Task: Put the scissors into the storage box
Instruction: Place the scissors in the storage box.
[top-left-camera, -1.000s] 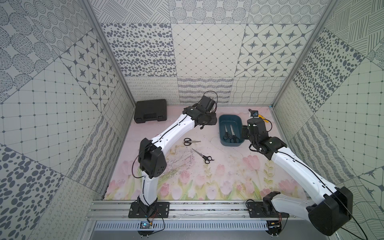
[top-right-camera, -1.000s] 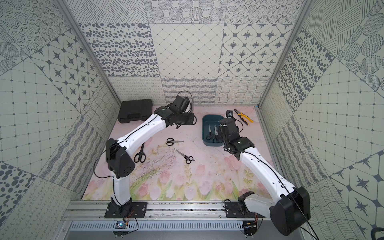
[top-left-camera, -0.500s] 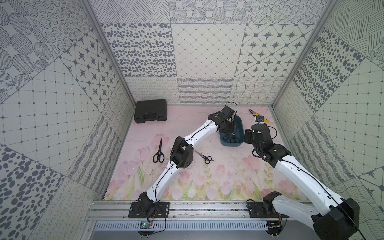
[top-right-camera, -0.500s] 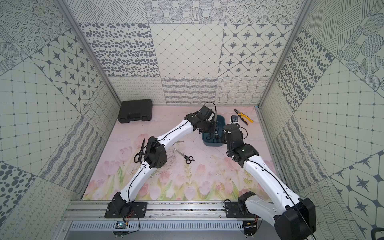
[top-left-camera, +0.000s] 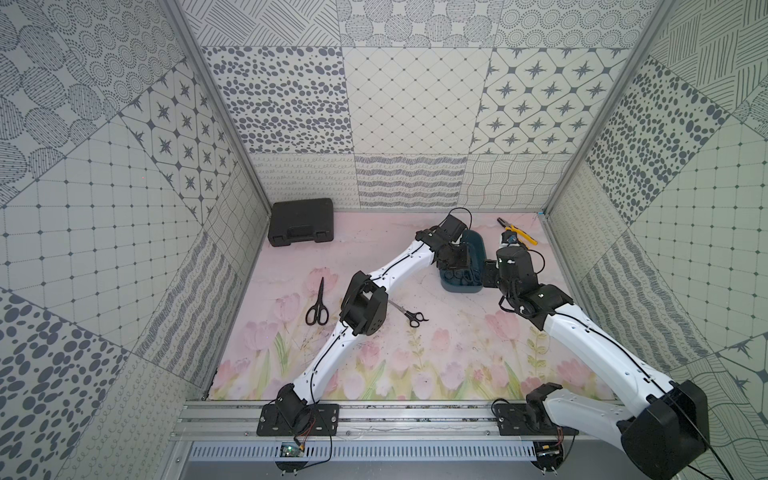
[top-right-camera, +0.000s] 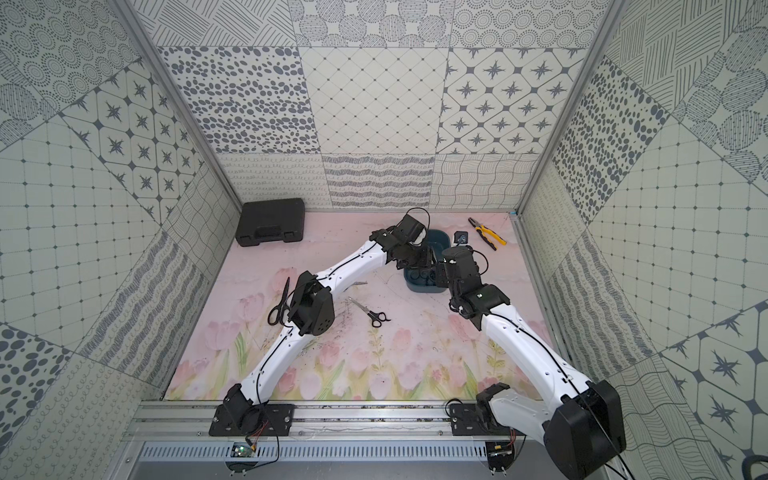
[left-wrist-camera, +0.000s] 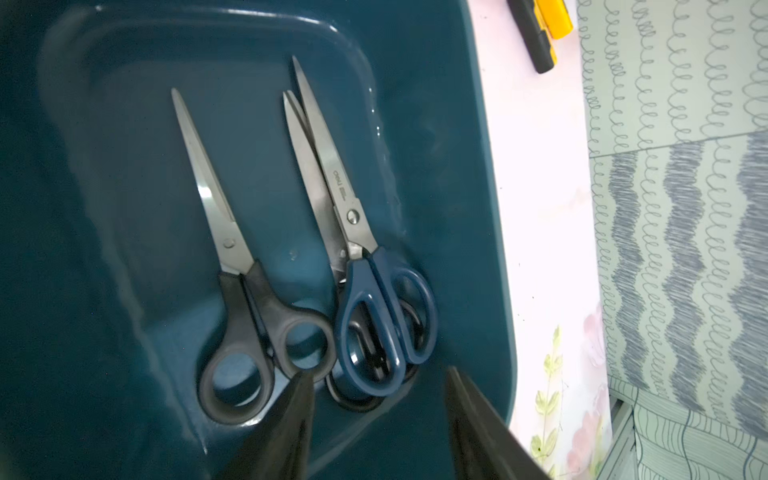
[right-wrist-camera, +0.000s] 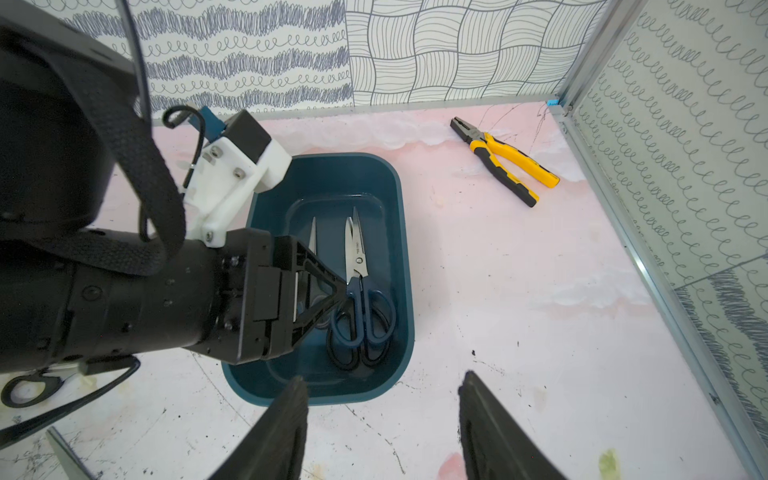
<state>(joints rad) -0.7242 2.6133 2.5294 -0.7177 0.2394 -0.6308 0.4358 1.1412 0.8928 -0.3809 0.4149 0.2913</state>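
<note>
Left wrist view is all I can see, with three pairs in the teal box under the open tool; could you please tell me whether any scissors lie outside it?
Observer: Yes, a large black-handled pair lies on the mat beside the left arm's elbow.
Operator: Thank you; is it alone out there?
Observer: No, a small pair lies near the mat's middle, apart from the storage box.
Operator: Where is the right tool, please?
Observer: The right tool hovers open and empty, close beside the storage box, outside it.
</note>
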